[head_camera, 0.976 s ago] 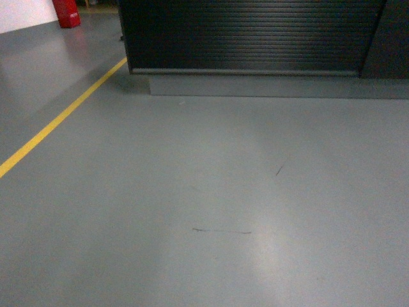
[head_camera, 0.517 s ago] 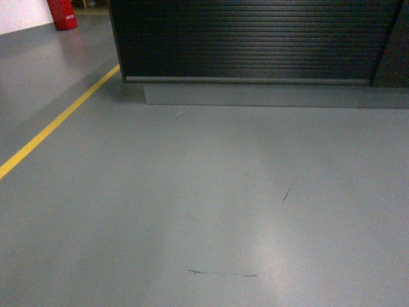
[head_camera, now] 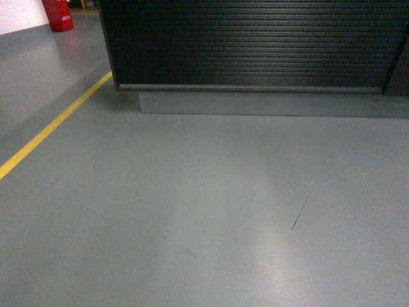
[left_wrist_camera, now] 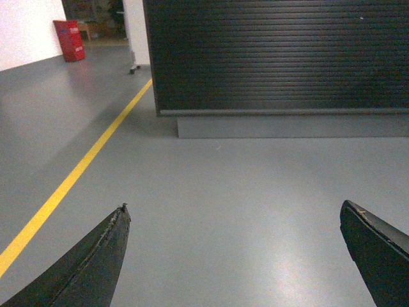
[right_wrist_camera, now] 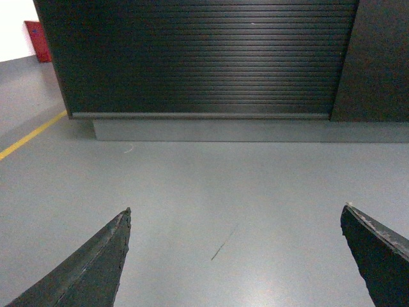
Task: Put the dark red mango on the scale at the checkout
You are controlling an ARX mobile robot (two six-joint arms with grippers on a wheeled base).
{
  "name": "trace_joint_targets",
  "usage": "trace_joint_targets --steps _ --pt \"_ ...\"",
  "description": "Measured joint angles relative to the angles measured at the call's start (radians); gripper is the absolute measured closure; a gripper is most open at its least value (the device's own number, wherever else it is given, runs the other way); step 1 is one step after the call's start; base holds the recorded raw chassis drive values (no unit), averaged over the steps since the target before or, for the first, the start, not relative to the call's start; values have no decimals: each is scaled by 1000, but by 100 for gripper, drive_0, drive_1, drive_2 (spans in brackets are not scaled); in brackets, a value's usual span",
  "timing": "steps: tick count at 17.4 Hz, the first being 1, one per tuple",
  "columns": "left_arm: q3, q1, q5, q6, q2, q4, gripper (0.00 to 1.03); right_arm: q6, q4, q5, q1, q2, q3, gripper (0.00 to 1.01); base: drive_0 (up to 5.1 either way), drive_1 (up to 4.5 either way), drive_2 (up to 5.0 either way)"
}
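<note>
The checkout (head_camera: pixel 255 45) fills the top of the head view: a black counter with a ribbed dark front panel on a grey base (head_camera: pixel 268 103). It also shows as the checkout (left_wrist_camera: pixel 281 57) in the left wrist view and the checkout (right_wrist_camera: pixel 204 57) in the right wrist view. The dark red mango and the scale are out of view. My left gripper (left_wrist_camera: pixel 233 208) is open over bare floor, nothing between its fingers. My right gripper (right_wrist_camera: pixel 235 210) is open too and holds nothing. Neither gripper shows in the head view.
Grey floor (head_camera: pixel 192 211) stretches ahead to the counter. A yellow floor line (head_camera: pixel 51 128) runs diagonally on the left. A red box (head_camera: pixel 57 14) stands far back left. A dark tall panel (right_wrist_camera: pixel 377 61) adjoins the counter on the right.
The counter has come closer and grown wider to both sides in the head view. The floor scuff marks have slid down, one out of the frame. I am rolling forward.
</note>
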Motion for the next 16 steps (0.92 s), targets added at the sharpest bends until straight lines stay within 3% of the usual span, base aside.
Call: trace_joint_targets --steps 16 --pt "0 0 0 0 0 0 5 0 0 0 0 0 0 3 -5 428 -438"
